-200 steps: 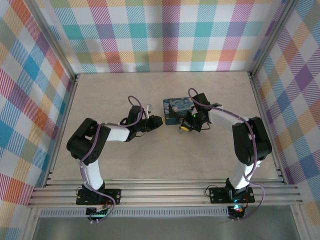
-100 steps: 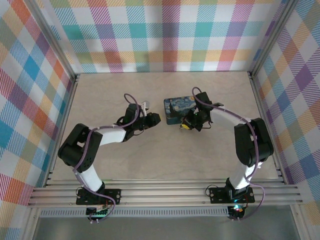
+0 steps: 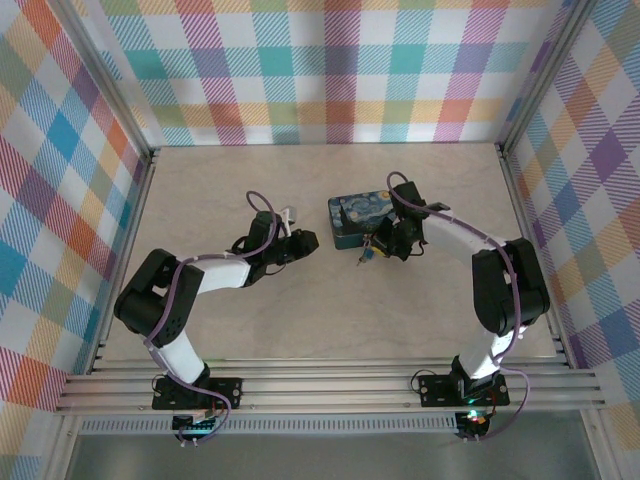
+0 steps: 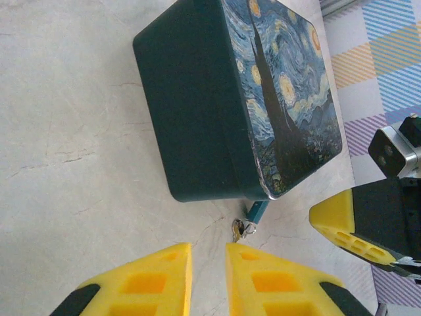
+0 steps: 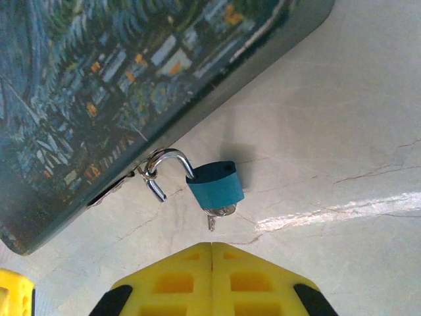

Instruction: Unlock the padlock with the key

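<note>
The pale stone-patterned tabletop (image 3: 300, 320) carries one big thing, a dark tin box (image 3: 352, 219) with a starry night painting on its lid, and everything else gathers at its near edge.

To the left of the box the left pincer (image 4: 208, 247) points at that edge. Its yellow pads are a narrow gap apart with nothing between them. At the box's near right corner the right pincer (image 5: 211, 245) hangs just short of the lock, with its pads pressed flat together and gripping nothing.

The blue padlock (image 5: 216, 184) hangs at the box's near side, hooked through the small metal hasp (image 5: 148, 174) there. Its silver shackle (image 5: 172, 158) looks sprung: the short leg stands free of the body and curls off towards the box. The key (image 5: 212, 220) sticks out of the bottom of the lock, on the side away from the box.

From where I stand the unlocking looks done. At most, the lock is yet to be slipped off the hasp and the key drawn out.

Little of the key shows, only a stub, and the keyhole is hidden behind it. From above, the lock is a mere speck beside the box. The right wrist view cuts the box off, so I cannot tell whether the lid is latched.
</note>
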`<move>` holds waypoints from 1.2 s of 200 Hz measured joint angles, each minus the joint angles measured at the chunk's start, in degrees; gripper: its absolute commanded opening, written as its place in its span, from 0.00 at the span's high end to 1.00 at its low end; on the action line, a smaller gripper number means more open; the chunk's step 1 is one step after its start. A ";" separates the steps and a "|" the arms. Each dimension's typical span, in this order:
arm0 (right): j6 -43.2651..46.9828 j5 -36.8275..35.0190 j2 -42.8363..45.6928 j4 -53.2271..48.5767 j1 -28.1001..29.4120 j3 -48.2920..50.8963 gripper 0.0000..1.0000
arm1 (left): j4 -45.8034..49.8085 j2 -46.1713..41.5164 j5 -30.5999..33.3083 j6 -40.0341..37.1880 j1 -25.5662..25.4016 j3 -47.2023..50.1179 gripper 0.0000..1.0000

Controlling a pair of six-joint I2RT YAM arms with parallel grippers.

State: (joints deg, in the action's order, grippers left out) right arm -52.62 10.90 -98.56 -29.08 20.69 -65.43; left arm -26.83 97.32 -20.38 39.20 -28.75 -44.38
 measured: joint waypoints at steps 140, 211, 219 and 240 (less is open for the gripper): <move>7.56 1.81 2.03 24.92 0.02 18.36 0.51 | 10.99 -2.91 -1.73 -6.01 0.02 -3.61 0.80; 10.86 4.11 1.57 27.30 -0.11 19.08 0.49 | 15.63 -3.72 -2.69 -8.52 0.07 -4.31 0.80; 11.34 4.17 1.36 26.88 -0.11 18.75 0.49 | 16.04 -3.72 -2.69 -8.70 0.07 -4.33 0.80; 12.15 4.17 0.59 25.00 -0.02 17.27 0.49 | 16.41 -3.72 -2.71 -8.87 0.07 -4.33 0.80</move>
State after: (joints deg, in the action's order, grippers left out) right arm -40.47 15.07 -97.97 -4.08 20.67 -48.16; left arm -10.41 93.60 -23.09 30.33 -28.69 -48.71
